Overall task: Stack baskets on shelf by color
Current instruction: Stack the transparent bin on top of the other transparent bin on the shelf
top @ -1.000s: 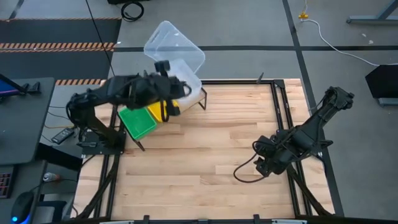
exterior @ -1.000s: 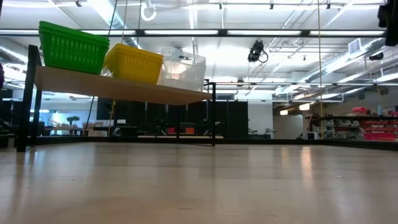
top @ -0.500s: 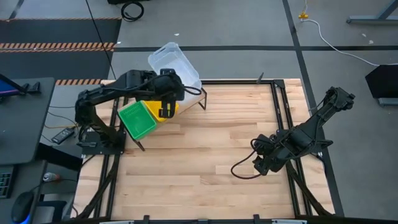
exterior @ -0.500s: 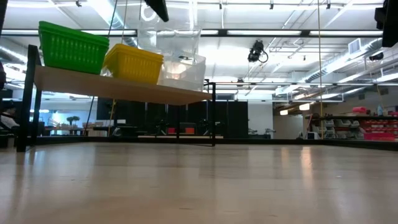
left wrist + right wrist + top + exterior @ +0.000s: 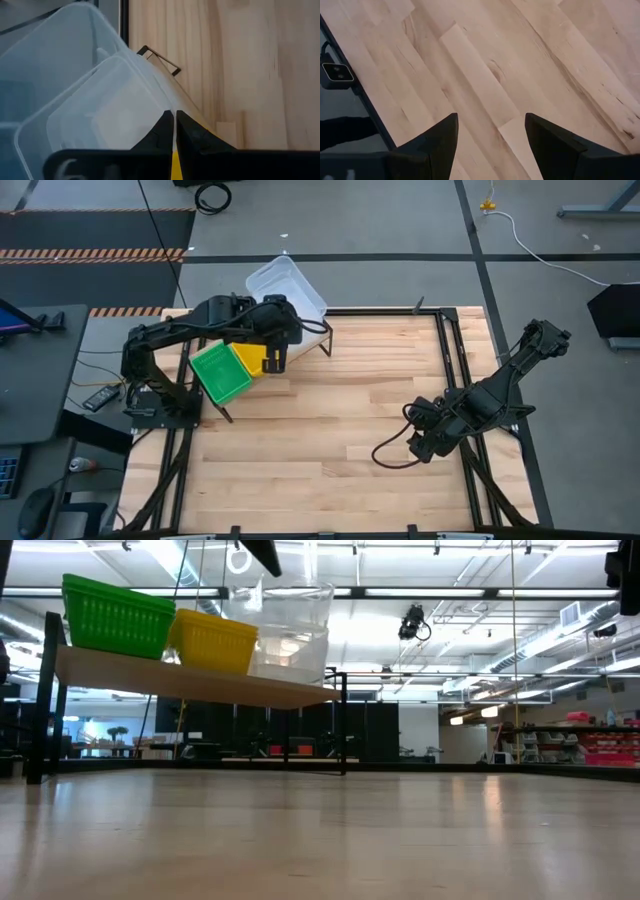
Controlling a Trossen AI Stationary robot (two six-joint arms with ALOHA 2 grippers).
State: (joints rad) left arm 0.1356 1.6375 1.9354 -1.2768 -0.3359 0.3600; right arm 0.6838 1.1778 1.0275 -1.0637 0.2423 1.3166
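A clear basket (image 5: 285,605) hangs in my shut left gripper (image 5: 174,117) just over another clear basket (image 5: 292,652) that stands on the right end of the shelf (image 5: 190,682). Whether the two touch I cannot tell. From above, the held clear basket (image 5: 288,288) lies at the shelf's far end, half under my left arm. A yellow basket (image 5: 212,640) and a green basket (image 5: 115,615) stand on the board to the left of it. My right gripper (image 5: 490,120) hovers open over bare tabletop at the right (image 5: 425,442). My left gripper pinches the clear basket's thin rim (image 5: 159,97) between its two fingers, on the side toward the yellow basket. The fingers slant down at it from above. The basket hangs slightly tilted, open side up, over the clear one on the shelf.
The slatted wooden tabletop (image 5: 330,430) stretches between the shelf and my right arm. The shelf's black frame legs (image 5: 343,720) stand at the table's far left. A black metal rail (image 5: 455,360) borders the table on the right.
My left gripper has come down toward the shelf with the clear basket and tipped further downward. The basket, earlier high above the shelf's far end, now hangs low over the clear basket standing there. My right arm has kept still.
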